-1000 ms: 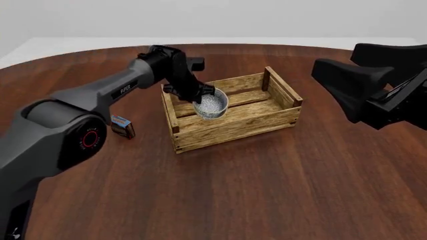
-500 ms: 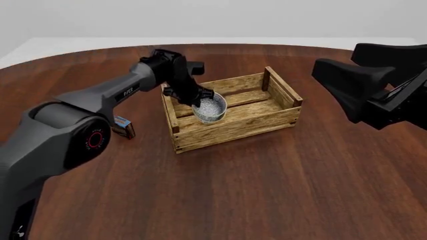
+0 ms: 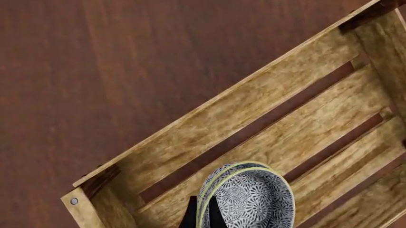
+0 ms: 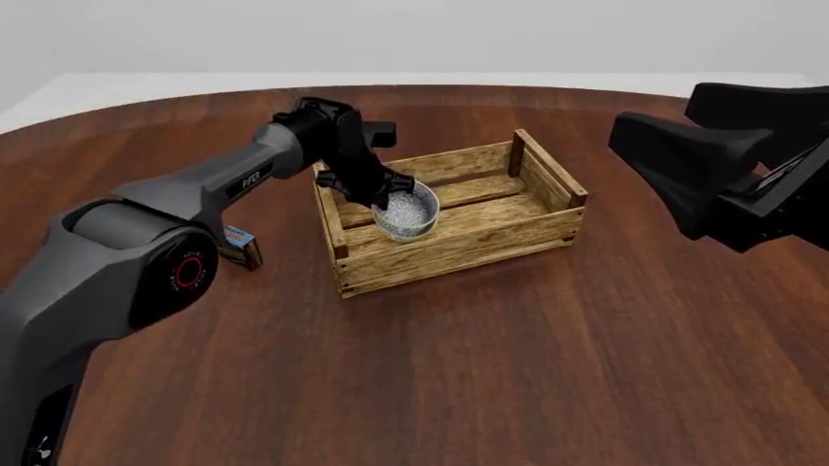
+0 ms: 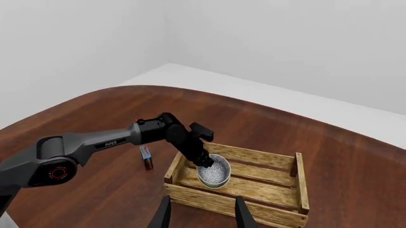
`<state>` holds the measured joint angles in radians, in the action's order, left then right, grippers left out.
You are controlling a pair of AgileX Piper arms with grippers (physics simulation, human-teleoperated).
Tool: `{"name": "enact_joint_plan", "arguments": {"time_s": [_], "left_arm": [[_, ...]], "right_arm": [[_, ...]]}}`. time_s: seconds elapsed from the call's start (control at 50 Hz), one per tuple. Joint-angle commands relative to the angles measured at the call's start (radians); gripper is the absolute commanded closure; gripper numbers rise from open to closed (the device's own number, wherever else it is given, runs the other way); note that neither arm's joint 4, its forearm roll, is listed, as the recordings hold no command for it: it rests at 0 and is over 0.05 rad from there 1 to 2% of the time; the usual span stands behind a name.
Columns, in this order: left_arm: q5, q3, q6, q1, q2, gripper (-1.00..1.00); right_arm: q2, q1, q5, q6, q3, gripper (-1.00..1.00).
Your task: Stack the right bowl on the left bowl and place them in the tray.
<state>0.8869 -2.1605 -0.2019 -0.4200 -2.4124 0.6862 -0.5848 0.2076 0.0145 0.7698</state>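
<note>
The right bowl and the left bowl sit nested as one speckled white stack (image 4: 410,210), with two rims showing in the left wrist view (image 3: 250,199). The stack is inside the tray (image 4: 453,254), a slatted wooden crate, near its left end and tilted. My left gripper (image 4: 386,192) is shut on the stack's rim, one dark finger (image 3: 189,217) on each side of it. Whether the stack touches the tray floor I cannot tell. My right gripper (image 5: 201,216) hangs open and empty, high and back from the tray (image 5: 222,203), looking down on the stack (image 5: 214,170).
A small blue-and-red box (image 4: 237,245) stands on the dark wooden table just left of the tray, also seen beside it in the right wrist view (image 5: 147,156). The right arm (image 4: 725,175) fills the right side of the front view.
The left gripper has lowered the bowl stack slightly deeper into the tray's left end, then held nearly still. The right arm has not moved.
</note>
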Motion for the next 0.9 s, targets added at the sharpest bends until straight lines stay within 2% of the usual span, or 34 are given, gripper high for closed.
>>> {"name": "enact_joint_plan", "arguments": {"time_s": [0.02, 0.2, 0.22, 0.48, 0.9], "left_arm": [[-0.046, 0.039, -0.069, -0.015, -0.041, 1.00], [-0.043, 0.041, -0.071, -0.013, -0.042, 1.00], [-0.043, 0.041, -0.071, -0.012, -0.040, -1.00], [-0.039, 0.049, -0.069, -0.017, -0.025, -1.00], [-0.054, 0.132, -0.055, -0.021, 0.092, -1.00]], "right_arm": [[-0.005, 0.001, 0.003, 0.002, 0.001, -1.00], [-0.007, 0.000, 0.003, 0.002, 0.001, -1.00], [-0.007, 0.000, 0.003, 0.002, 0.001, -1.00], [-0.013, 0.000, 0.007, 0.001, 0.002, -1.00], [-0.015, -0.003, 0.009, 0.000, 0.000, -1.00]]}}
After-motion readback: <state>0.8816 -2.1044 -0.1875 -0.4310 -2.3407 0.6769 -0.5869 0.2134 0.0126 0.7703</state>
